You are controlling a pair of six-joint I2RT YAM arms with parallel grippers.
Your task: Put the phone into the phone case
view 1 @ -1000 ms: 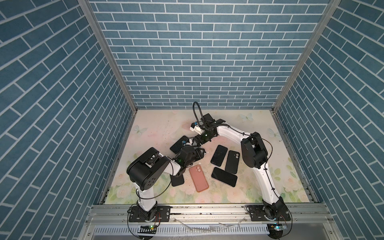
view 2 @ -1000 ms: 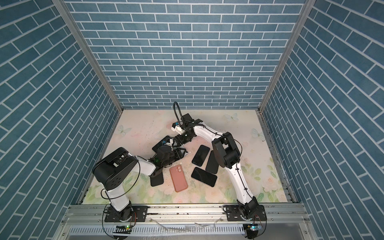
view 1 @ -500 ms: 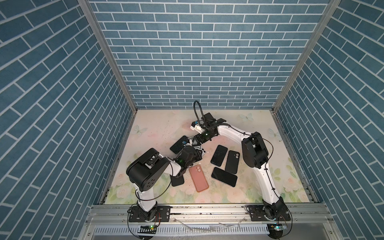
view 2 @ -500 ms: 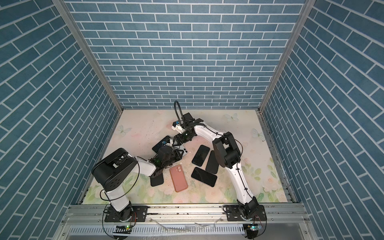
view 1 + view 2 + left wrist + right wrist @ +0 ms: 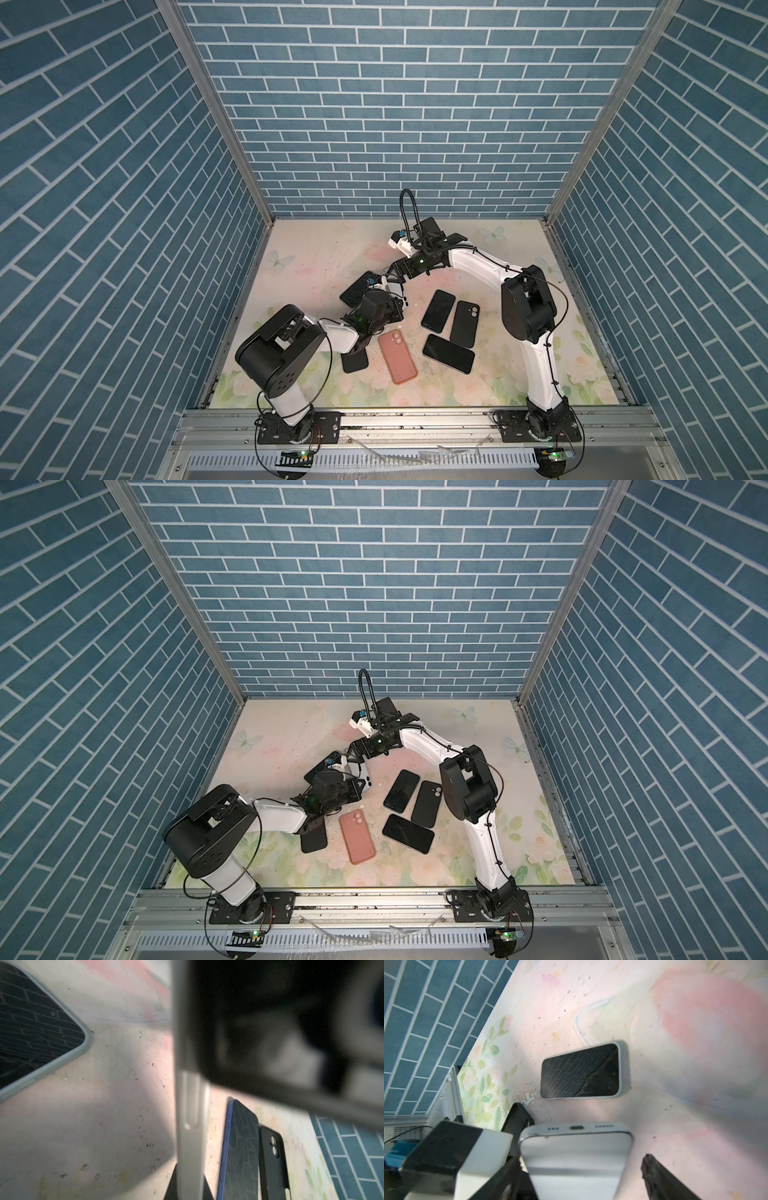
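Two pincers meet over the middle of the worktop (image 5: 316,249). The left pincer (image 5: 392,300) pinches one white phone (image 5: 577,1157) across its flat faces and holds it on edge. The right pincer (image 5: 395,277) sits at the phone's port end with its fingers (image 5: 658,1176) spread. A strip of worktop shows between that finger and the phone's rim.

Three dark-screened phones lie flat. One is a grey-cased phone (image 5: 356,287) just beyond the left pincer. The second is a blue-rimmed phone (image 5: 239,1147) on the right pincer's near side. The third is a front phone (image 5: 449,353) farther out the same way.

Two cases lie back-up with camera cut-outs showing. The pink case (image 5: 397,358) is just behind the left pincer, beside its wrist. The black case (image 5: 465,318) touches the blue-rimmed phone's long edge.

There is also one black slab, and I cannot tell whether it is a phone or a case. It lies partly under the left arm.

Brick walls (image 5: 374,124) close three sides and a metal rail (image 5: 415,419) closes the fourth. Broad bare worktop lies beyond both pincers, while their near side is crowded.
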